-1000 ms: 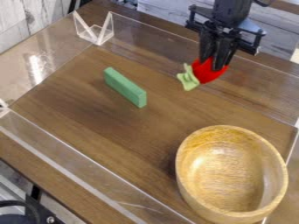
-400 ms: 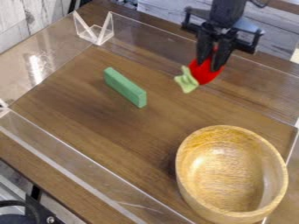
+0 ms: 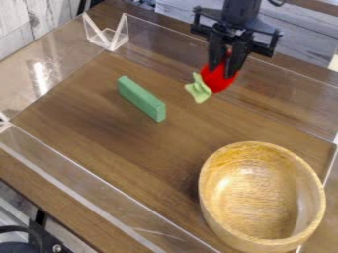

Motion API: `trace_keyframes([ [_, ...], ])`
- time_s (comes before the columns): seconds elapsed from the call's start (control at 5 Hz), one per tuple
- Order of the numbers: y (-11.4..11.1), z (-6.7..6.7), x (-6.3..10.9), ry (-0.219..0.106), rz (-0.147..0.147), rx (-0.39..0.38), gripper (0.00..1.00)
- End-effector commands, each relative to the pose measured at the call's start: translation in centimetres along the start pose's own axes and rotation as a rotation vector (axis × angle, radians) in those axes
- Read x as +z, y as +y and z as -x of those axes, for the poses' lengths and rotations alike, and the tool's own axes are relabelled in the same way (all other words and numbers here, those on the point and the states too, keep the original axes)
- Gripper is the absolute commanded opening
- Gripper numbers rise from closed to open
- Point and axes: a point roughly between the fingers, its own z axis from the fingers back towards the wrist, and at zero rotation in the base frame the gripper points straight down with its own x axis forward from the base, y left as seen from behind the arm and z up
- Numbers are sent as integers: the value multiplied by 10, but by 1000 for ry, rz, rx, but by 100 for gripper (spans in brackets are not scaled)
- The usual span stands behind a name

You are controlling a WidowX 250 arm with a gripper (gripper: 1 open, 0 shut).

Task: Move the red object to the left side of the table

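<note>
Dark brown wood grain covers the table (image 3: 172, 148), edged by low clear walls. Near the far side, the black gripper (image 3: 231, 47) has its fingers closed on the red fruit (image 3: 215, 77), whose pale green leafy end points toward the green block (image 3: 141, 99). That block lies apart from the fruit, closer to the left side. In the near right corner sits the wooden bowl (image 3: 262, 196), well apart from both.
</note>
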Motion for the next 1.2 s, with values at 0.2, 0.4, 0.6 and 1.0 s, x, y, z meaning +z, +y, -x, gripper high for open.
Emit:
trace_keyframes([
  [0.2, 5, 7, 45, -115, 9, 53, 0],
  [0.4, 2, 12, 50, -125, 12, 45, 0],
  [0.6, 2, 12, 51, -127, 16, 24, 0],
  [1.0, 0, 12, 47, -129, 27, -12, 0],
])
